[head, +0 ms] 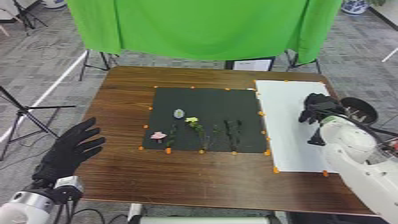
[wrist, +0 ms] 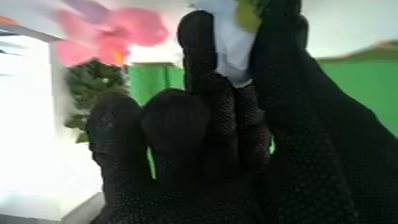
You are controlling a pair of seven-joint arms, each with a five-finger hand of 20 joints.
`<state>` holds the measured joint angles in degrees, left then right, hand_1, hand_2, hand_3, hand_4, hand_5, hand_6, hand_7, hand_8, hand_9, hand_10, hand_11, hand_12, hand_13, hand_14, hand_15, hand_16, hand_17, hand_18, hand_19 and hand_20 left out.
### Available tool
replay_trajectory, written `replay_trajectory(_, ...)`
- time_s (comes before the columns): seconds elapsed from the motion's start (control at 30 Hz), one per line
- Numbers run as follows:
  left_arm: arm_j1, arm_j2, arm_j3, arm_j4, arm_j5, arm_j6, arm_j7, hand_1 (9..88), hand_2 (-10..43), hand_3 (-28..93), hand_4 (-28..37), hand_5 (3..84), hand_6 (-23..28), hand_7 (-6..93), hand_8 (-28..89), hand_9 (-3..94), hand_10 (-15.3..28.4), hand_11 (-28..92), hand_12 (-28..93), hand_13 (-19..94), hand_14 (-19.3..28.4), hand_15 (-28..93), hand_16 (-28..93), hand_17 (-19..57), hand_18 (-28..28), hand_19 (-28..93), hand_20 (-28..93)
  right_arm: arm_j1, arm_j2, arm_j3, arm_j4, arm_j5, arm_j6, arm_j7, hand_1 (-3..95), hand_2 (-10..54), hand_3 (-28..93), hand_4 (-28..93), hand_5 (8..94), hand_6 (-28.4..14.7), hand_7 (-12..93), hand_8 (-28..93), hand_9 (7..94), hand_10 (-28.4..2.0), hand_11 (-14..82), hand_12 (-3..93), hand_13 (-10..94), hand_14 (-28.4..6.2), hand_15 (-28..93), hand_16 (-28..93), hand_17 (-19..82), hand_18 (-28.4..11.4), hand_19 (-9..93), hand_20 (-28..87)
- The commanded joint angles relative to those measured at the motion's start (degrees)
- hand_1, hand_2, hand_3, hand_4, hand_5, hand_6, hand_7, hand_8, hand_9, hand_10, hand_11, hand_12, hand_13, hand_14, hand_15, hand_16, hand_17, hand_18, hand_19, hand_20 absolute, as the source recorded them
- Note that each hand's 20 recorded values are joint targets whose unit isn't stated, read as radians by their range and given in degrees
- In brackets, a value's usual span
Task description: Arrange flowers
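Brown table (head: 200, 180), pink flower (head: 158, 135) on black mat (head: 222, 100); left hand (head: 64, 154) open; right hand (head: 320, 106) over white sheet (head: 289, 135), can't tell grip.

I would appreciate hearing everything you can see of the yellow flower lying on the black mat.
The yellow flower has a small, pale yellow bloom on thin green stems with some leaves. It lies flat on the black mat, bloom towards the green cloth, stems running towards the mat's near edge. The pink flower lies to its left, dark green stems to its right. Whether it is real or artificial, I cannot tell.
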<state>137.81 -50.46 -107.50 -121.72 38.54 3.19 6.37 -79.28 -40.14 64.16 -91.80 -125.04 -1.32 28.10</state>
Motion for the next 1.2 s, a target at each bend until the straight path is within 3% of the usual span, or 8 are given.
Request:
replay_trajectory(0.03, 0.2, 0.15, -0.29, -0.06, -0.11, -0.14, -0.14, 27.1, -0.5, 70, -26.1, 24.9, 3.1, 23.2, -12, 21.0, 12.7, 25, 17, 17, 16.7, 40, -2, -9.7, 22.5, 43, 11, 2.7, -0.6, -2.3, -7.4, -0.6, 5.6, -3.4, 48.4, -9.5, 87, -28, 68.2, 2.1, 52, -1, 87.0, -3.7, 18.5, 50.0, 77, -4.1, 75, 30, 42, -19.3, 93, 54)
replay_trajectory(0.17, -0.6, 0.21, 0.30, 0.15, 0.02, -0.42, -0.27, 27.2, -0.6, 70, -26.1, 24.8, 3.0, 23.3, -12, 21.0, 12.7, 25, 17, 17, 16.7, 40, -2, -9.6, 22.5, 43, 11, 5.5, -2.7, -5.1, -11.8, -0.5, 8.4, -7.6, 47.9, -9.5, 87, -27, 68.7, 2.1, 52, -1, 87.5, -3.9, 18.5, 50.5, 77, -4.1, 76, 30, 42, -19.3, 93, 55)
replay_trajectory(0.37, -1.1, 0.18, 0.86, 0.22, -0.04, -0.39, -0.70, 27.5, -0.5, 70, -26.1, 24.7, 3.0, 23.3, -12, 20.9, 12.7, 25, 17, 17, 16.5, 40, -2, -9.6, 22.4, 43, 11, 8.9, -6.8, -9.9, -15.2, -0.2, 5.5, -11.7, 47.2, -9.5, 87, -25, 68.6, 2.1, 53, -1, 87.6, -4.2, 18.7, 51.1, 77, -4.2, 76, 31, 42, -19.3, 93, 55)
replay_trajectory(0.8, -1.6, -0.32, 1.49, 0.38, 0.08, -0.17, -0.69, 27.6, -0.5, 70, -25.8, 24.6, 3.0, 23.4, -12, 20.8, 12.6, 26, 16, 17, 16.5, 40, -2, -9.7, 22.4, 43, 11, 14.0, -14.6, -19.5, -8.2, -2.2, -0.4, -12.2, 45.6, -9.5, 87, -22, 66.7, 2.3, 54, 3, 86.5, -4.4, 19.9, 52.6, 76, -4.5, 76, 31, 41, -19.1, 93, 55)
replay_trajectory(1.03, -1.8, -0.34, 1.68, 0.58, 0.09, -0.28, -0.62, 27.5, -0.5, 69, -25.6, 24.6, 3.0, 23.4, -12, 20.7, 12.6, 26, 16, 17, 16.5, 40, -2, -9.7, 22.3, 43, 11, 15.5, -17.6, -23.2, -4.7, -3.6, -0.8, -12.0, 45.4, -9.5, 87, -23, 66.1, 2.3, 55, 3, 85.9, -4.3, 20.2, 52.1, 75, -4.7, 77, 31, 41, -19.1, 93, 56)
replay_trajectory(1.2, -2.3, -0.17, 1.99, 0.78, 0.04, -0.48, -0.71, 27.7, -0.2, 69, -25.5, 24.5, 3.0, 23.2, -12, 20.7, 12.6, 25, 16, 17, 16.4, 40, -2, -9.7, 22.3, 43, 11, 15.5, -18.3, -25.2, -2.9, -5.7, 1.9, -11.1, 45.6, -9.5, 87, -23, 65.7, 2.6, 55, 3, 85.8, -4.0, 20.1, 51.9, 75, -4.6, 77, 31, 41, -19.1, 93, 56)
